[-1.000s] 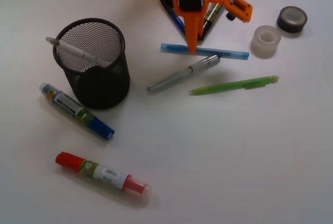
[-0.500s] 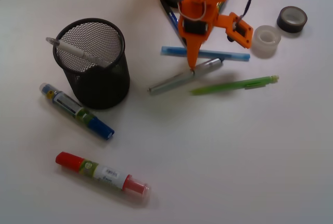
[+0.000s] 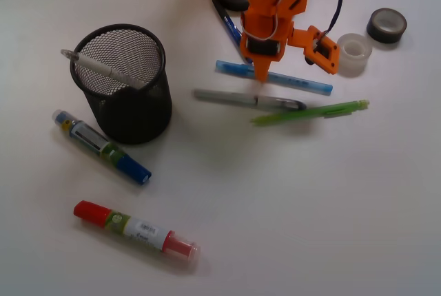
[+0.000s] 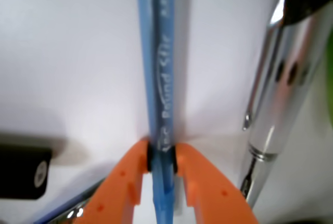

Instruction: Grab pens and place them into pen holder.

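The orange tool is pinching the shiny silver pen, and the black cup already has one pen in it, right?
Not quite. The tool is pinching the blue pen, not the silver pen, which lies free beside it. The wrist view shows the orange tips closed on the blue barrel. The rest is right: the black cup already has one pen in it, as the front view shows.

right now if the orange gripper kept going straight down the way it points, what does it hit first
The orange gripper already straddles the light blue plastic pen; below that is only the white table.
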Motion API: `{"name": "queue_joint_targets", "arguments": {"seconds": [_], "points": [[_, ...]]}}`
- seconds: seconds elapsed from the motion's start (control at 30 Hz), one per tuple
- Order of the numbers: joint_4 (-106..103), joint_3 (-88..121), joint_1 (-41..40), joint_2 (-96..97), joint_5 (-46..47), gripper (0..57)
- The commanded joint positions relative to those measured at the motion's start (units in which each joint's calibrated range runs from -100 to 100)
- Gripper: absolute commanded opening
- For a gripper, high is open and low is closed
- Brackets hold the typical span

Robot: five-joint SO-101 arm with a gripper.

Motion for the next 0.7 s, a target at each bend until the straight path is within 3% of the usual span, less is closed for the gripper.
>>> {"name": "queue_joint_targets", "arguments": {"seconds": [0.0,0.27,0.67], "points": [[0.2,-0.7,0.9,-10.5,0.2,0.5],[-12.5,3.8,8.5,-37.9,-4.2,0.4],[-83.3,51.3,21.6,-60.9,-18.9,0.4]]}}
